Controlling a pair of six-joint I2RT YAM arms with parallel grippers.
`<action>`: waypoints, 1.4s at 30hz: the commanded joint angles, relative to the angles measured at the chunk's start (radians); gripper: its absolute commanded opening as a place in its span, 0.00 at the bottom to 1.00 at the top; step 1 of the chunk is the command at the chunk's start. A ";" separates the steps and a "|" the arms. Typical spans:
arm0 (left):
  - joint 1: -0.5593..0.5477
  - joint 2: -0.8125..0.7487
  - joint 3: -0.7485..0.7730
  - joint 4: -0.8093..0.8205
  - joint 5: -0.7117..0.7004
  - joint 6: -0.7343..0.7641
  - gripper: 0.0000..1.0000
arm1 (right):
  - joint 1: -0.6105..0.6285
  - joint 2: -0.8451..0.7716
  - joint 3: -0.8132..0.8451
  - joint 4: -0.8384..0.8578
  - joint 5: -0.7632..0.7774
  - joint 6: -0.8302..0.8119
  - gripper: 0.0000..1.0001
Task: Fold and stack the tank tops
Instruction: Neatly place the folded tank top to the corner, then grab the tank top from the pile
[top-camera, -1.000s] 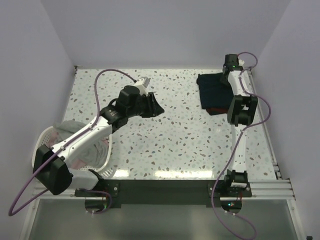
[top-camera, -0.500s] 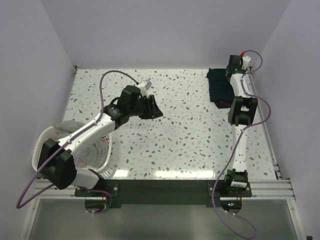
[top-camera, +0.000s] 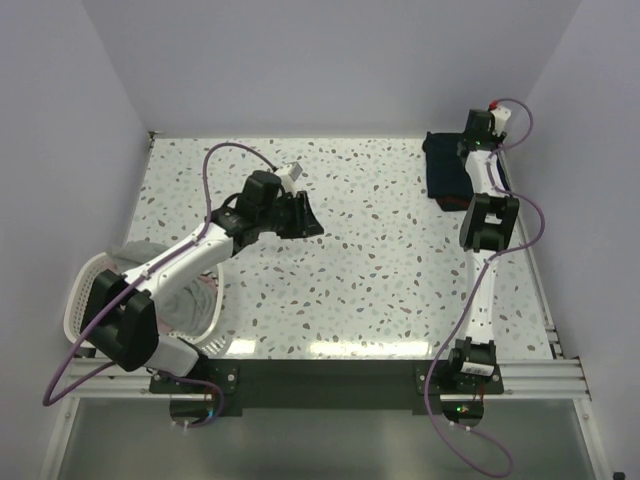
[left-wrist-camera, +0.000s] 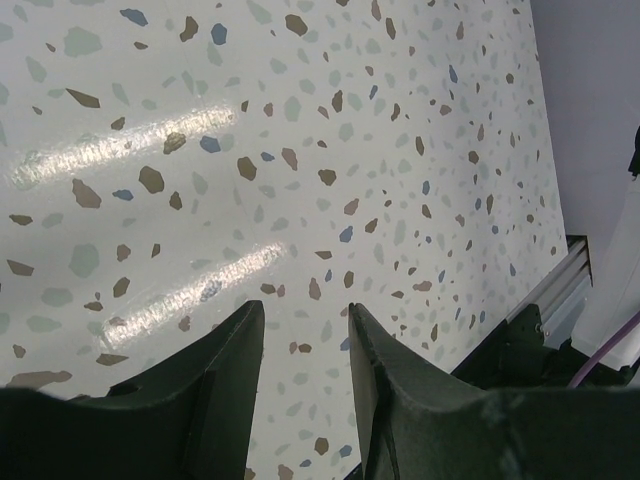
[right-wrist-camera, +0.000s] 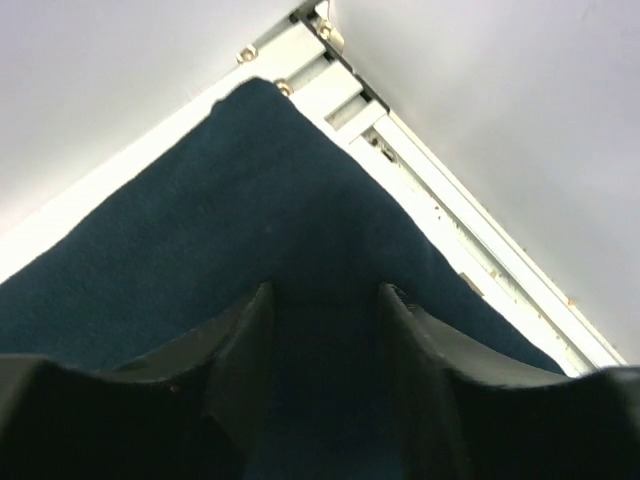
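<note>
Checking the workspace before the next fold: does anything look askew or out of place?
The folded navy tank top sits hard in the far right corner of the table, one tip reaching the edge rail, under the right tool. Nothing looks spilled or damaged.

**Open middle, crowded edges**

The speckled table lies bare across its middle, far left and near right, so a gripper could come down there from above. The left arm slants from the near left towards the centre, over the white basket of cloth, and blocks that corner. Its left gripper has parted jaws with only bare table below. The right arm runs along the right edge beside a metal rail. It ends low over the folded navy tank top in the far right corner. Walls close the far, left and right sides.
</note>
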 joint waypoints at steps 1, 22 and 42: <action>0.007 0.006 0.008 0.034 0.018 0.021 0.45 | -0.006 -0.017 0.001 0.079 0.004 -0.012 0.52; 0.015 -0.155 -0.040 -0.010 -0.079 0.053 0.50 | 0.136 -0.593 -0.681 0.326 -0.183 0.163 0.81; 0.047 -0.390 -0.126 -0.396 -0.762 -0.258 0.54 | 0.894 -1.471 -1.659 0.204 -0.238 0.369 0.84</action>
